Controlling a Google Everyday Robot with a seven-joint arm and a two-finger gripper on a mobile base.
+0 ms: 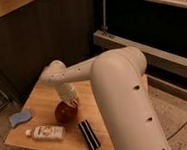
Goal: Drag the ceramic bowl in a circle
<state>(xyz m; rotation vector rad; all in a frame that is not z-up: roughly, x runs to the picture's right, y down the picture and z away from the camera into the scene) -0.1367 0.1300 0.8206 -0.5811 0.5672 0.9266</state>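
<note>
The tool (70,103) is reaching down from the white arm (116,87) and meeting the upper right rim of the ceramic bowl (64,114), which is sitting on the desk (41,95) just below and left of it. Whether the tool is clenching that rim cannot be told, and the bowl's inside is too hidden to read. A blue sponge (20,117) is lying well to the tool's left, a white bottle (47,132) below-left near the bowl, and a dark striped block (88,135) below-right.
</note>
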